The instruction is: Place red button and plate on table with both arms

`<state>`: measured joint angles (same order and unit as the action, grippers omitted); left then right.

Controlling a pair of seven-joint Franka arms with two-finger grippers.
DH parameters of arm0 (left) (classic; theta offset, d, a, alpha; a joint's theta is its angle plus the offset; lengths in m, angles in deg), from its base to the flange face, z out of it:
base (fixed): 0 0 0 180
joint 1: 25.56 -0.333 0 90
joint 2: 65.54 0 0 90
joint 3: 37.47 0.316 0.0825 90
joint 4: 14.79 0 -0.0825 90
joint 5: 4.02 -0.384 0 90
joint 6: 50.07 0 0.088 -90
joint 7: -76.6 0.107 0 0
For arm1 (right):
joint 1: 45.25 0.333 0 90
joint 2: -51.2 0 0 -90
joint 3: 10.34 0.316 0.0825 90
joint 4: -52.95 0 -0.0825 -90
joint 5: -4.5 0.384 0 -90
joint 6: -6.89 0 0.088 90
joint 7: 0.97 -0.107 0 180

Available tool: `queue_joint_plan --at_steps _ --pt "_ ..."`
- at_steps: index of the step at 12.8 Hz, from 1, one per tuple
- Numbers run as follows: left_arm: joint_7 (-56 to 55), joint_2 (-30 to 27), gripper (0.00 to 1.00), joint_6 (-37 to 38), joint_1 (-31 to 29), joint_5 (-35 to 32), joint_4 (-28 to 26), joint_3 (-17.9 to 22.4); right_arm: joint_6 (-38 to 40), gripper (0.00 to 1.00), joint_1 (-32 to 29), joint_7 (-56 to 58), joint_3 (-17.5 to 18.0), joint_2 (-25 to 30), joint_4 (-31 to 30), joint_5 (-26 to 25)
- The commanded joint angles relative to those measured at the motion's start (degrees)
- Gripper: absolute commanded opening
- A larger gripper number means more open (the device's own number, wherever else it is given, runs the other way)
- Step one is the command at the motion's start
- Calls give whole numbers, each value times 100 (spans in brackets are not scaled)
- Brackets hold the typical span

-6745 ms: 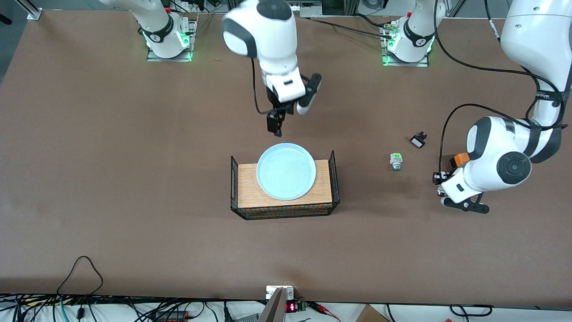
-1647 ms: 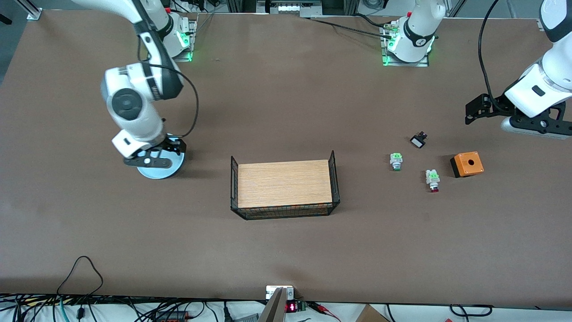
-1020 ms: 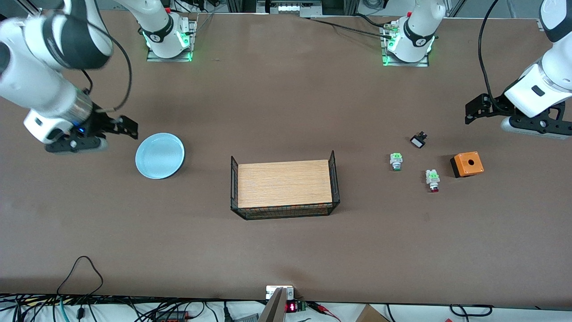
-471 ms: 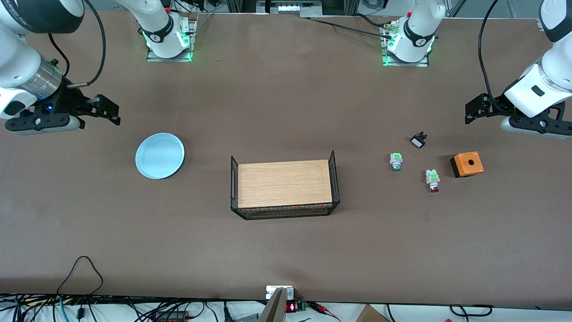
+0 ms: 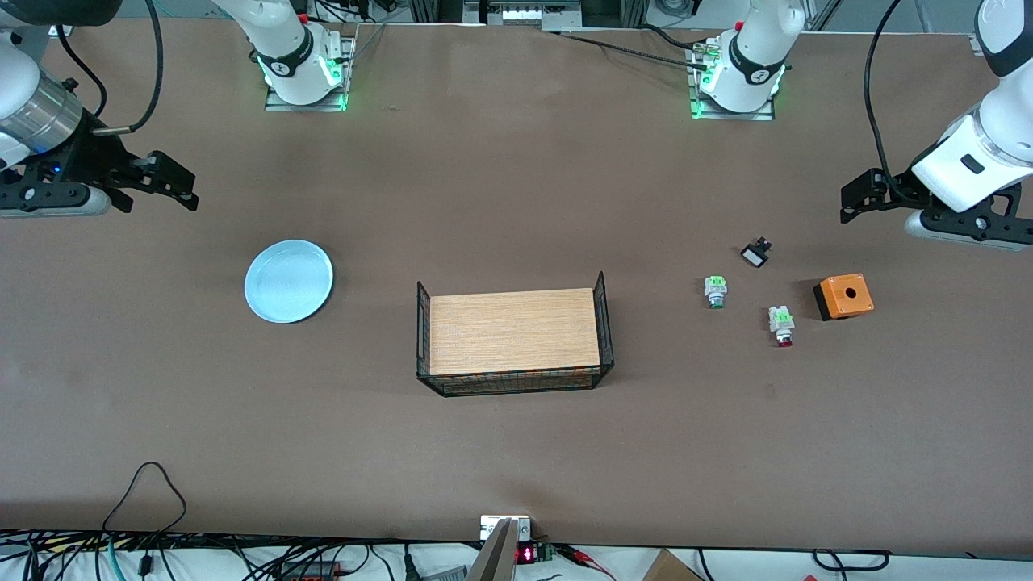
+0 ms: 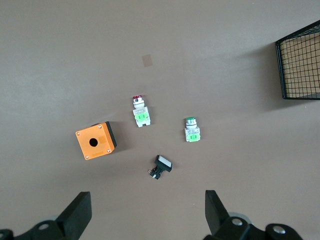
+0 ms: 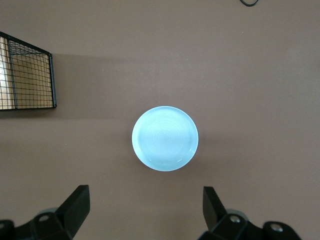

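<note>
The pale blue plate [image 5: 288, 281] lies flat on the brown table [image 5: 516, 468] toward the right arm's end; it also shows in the right wrist view [image 7: 165, 138]. My right gripper [image 5: 179, 184] is open and empty, raised above the table and clear of the plate. The red button [image 5: 781, 324] lies on the table toward the left arm's end, beside the orange box [image 5: 843, 296]; it also shows in the left wrist view [image 6: 140, 111]. My left gripper [image 5: 857, 198] is open and empty, raised above the table apart from the button.
A light-wood board with black wire sides [image 5: 513, 339] stands mid-table with nothing on it. A green-tipped switch [image 5: 715, 291] and a small black switch [image 5: 755, 253] lie near the red button. Cables run along the table's front edge.
The plate went from the board to the table and the red button lies released. In the last second my right gripper drew away from the plate; the left arm stayed still.
</note>
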<state>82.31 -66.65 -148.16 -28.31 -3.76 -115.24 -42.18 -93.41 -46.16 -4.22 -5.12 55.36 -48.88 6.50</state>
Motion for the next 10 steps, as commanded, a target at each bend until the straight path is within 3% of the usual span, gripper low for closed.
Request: queue_joint_plan --at_steps 1,6,10 --pt "0 -20 100 79 21 1 16 32 135 100 -322 -35 340 94 59 99" --pt "0 -20 100 88 12 1 16 32 152 100 -322 245 348 94 251 82" --pt "0 -20 100 88 12 1 16 32 669 100 -322 158 340 86 595 117"
